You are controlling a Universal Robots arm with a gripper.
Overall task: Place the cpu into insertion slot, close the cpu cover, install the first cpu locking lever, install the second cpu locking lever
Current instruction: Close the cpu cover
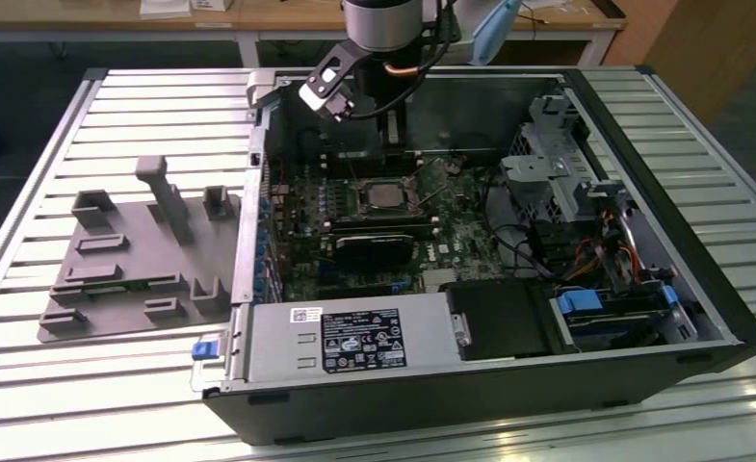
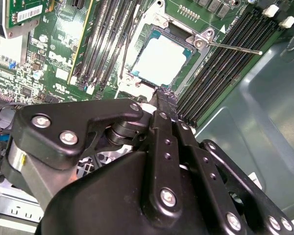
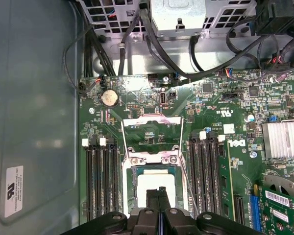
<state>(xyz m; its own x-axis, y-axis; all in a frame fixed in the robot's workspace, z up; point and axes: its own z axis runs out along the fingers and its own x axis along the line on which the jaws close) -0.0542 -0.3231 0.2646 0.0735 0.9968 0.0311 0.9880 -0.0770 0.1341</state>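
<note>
One open computer case (image 1: 686, 289) is lying on a slatted table (image 1: 159, 106), with the robot arm (image 1: 384, 29) reaching down into its far side. In the first wrist view the gripper (image 3: 159, 193), fingers pressed together and gripping nothing, is hanging over the cpu (image 3: 154, 180), which is sitting in the insertion slot (image 3: 132, 169). The cpu cover (image 3: 151, 152) is standing raised at the slot's edge.

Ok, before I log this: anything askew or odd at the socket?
Nothing damaged. The cpu lies square in the insertion slot; the cpu cover stands raised open and one locking lever sticks out unlatched. The gripper is right over the cpu.
</note>
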